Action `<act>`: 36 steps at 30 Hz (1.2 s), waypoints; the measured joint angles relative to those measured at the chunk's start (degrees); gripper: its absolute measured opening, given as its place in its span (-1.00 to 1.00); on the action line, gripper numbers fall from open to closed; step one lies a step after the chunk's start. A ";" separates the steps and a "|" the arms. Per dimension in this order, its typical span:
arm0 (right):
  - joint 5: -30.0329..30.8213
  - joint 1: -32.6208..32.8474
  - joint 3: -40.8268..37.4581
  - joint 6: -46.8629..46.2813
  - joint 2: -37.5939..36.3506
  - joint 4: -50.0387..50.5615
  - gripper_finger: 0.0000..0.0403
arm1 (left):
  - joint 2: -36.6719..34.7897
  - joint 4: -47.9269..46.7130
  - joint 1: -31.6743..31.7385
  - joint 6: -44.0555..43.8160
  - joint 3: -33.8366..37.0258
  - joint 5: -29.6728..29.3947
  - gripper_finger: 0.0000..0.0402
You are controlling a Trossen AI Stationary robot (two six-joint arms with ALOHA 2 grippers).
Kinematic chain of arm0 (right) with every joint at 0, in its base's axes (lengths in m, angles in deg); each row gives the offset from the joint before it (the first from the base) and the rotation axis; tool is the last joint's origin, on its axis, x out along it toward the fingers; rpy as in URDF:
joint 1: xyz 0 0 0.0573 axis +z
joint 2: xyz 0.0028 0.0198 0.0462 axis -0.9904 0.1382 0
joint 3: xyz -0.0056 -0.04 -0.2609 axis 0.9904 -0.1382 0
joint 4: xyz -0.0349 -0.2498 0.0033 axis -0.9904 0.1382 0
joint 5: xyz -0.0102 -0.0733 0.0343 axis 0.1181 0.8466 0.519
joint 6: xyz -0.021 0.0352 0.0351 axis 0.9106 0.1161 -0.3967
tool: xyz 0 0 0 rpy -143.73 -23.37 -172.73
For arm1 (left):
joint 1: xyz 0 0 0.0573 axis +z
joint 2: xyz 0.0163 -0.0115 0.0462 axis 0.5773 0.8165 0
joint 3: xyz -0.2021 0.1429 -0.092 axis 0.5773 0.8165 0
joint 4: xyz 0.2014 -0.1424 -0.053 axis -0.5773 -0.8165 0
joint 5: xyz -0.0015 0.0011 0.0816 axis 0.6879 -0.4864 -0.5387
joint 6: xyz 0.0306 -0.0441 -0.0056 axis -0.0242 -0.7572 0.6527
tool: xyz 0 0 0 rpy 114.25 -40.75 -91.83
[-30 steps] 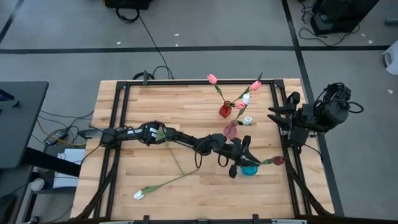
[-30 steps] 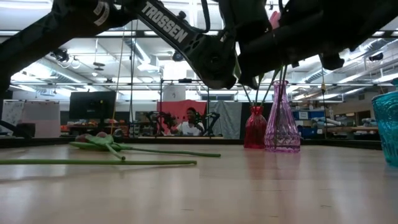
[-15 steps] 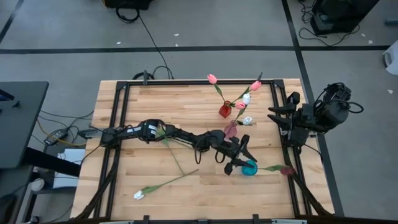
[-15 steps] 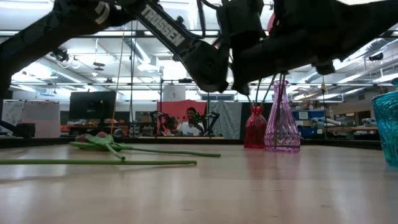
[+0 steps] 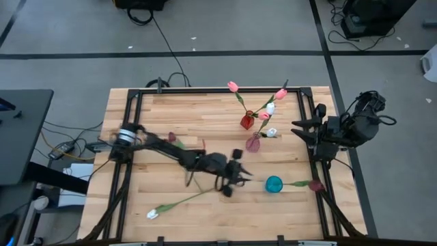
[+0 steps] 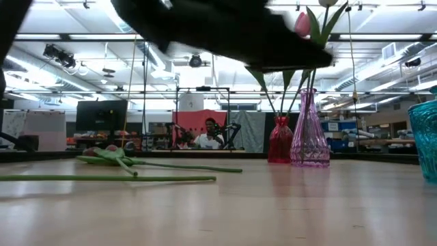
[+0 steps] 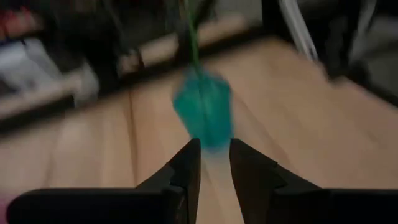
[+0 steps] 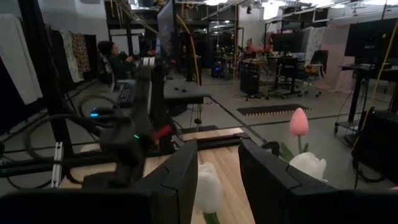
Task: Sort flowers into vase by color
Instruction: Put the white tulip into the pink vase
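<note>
A teal vase stands near the table's right side. A maroon tulip has its stem in it and leans out toward the right edge. My left gripper is drawing back, slightly open, just left of this vase, pointing at it; the left wrist view shows the teal vase ahead of the gripper. A red vase and a pink vase hold pink and white tulips. A white tulip and two dark-headed tulips lie flat on the table. My right gripper waits open at the right edge.
The three loose tulips' stems cross the table's left near area. The red vase and pink vase stand close together toward the far right. A white tulip head sits just ahead of the right gripper. A person sits in the room beyond.
My left gripper has let go of the maroon tulip at the teal vase and drawn back quickly toward the table's left. The tulip's stem stayed in the vase while its head dropped slightly toward the near right edge.
</note>
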 joint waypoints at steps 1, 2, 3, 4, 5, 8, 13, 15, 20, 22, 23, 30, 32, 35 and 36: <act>-0.01 0.00 0.00 0.03 0.18 -0.21 -0.36 | -3.05 -5.40 -0.87 -0.81 1.47 -1.57 -0.55; -0.01 0.00 0.00 0.05 0.48 -0.24 -0.36 | -6.05 -10.96 -1.74 -2.06 2.71 -2.66 -0.55; -0.01 0.00 0.00 0.05 0.71 -0.41 -0.36 | -8.90 -17.09 -2.64 -4.01 3.76 -3.14 -0.55; -0.01 0.00 0.00 0.05 0.96 -0.41 -0.36 | -11.45 -23.00 -3.44 -6.72 4.58 -3.18 -0.55; 0.00 0.00 0.00 0.04 1.16 -0.43 -0.36 | -13.67 -28.39 -4.24 -10.03 5.19 -3.10 -0.55; 0.07 -0.02 0.00 -0.02 1.97 -0.79 -0.36 | -18.27 -43.35 -6.82 -22.35 6.13 -2.03 -0.55; 0.15 -0.07 0.00 -0.02 3.41 -2.93 -0.36 | -19.41 -62.34 -13.34 -39.38 6.49 0.65 -0.55; 0.17 -0.07 0.00 -0.04 3.88 -3.70 -0.36 | -18.50 -65.90 -15.94 -43.77 6.50 4.07 -0.55; 0.19 -0.06 0.00 -0.06 4.43 -4.15 -0.36 | -16.84 -67.68 -20.62 -52.13 6.50 7.82 -0.55; 0.20 -0.07 0.00 -0.04 4.43 -4.14 -0.36 | -16.34 -67.42 -21.13 -55.52 6.50 6.34 -0.55; 0.21 -0.07 0.00 -0.04 4.41 -4.22 -0.36 | -16.16 -67.20 -21.16 -56.78 6.50 5.11 -0.55; 0.21 -0.07 0.00 0.22 4.41 -3.93 -0.36 | -15.34 -64.49 -21.16 -60.25 6.41 0.09 -0.38; 0.21 -0.07 0.00 0.48 4.41 -3.89 -0.36 | -14.40 -63.90 -21.16 -60.71 6.39 0.19 -0.30; 0.21 -0.07 0.00 0.55 4.41 -3.73 -0.36 | -12.20 -63.17 -21.18 -60.74 6.39 2.23 -0.20; 0.21 -0.07 0.00 0.57 4.41 -3.60 -0.36 | -11.45 -63.36 -21.18 -60.69 6.39 3.24 -0.19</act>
